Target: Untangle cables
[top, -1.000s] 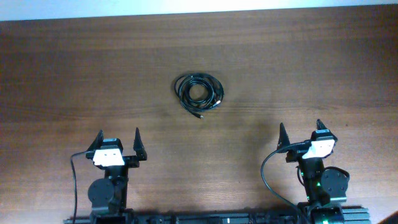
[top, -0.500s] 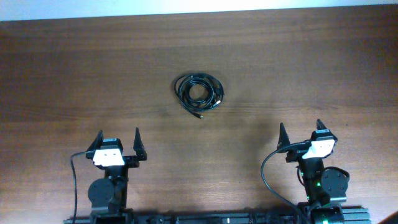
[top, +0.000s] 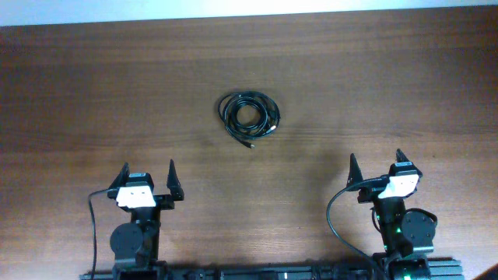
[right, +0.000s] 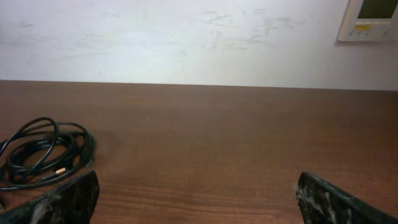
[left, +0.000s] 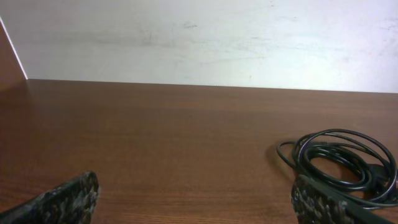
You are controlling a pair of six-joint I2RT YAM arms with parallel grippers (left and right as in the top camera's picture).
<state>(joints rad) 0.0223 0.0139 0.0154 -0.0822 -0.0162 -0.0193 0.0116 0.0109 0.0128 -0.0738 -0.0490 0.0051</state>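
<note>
A black cable (top: 249, 115) lies coiled in a tangled bundle on the brown wooden table (top: 373, 85), near the middle, with one plug end sticking out at its lower edge. It also shows in the left wrist view (left: 339, 158) at the right and in the right wrist view (right: 43, 155) at the left. My left gripper (top: 148, 173) is open and empty near the front edge, well short of the coil. My right gripper (top: 376, 162) is open and empty at the front right, also far from it.
A white wall (left: 205, 37) rises behind the table's far edge. A white wall unit (right: 372, 18) hangs at the upper right in the right wrist view. Both arm bases (top: 136, 241) stand at the front edge.
</note>
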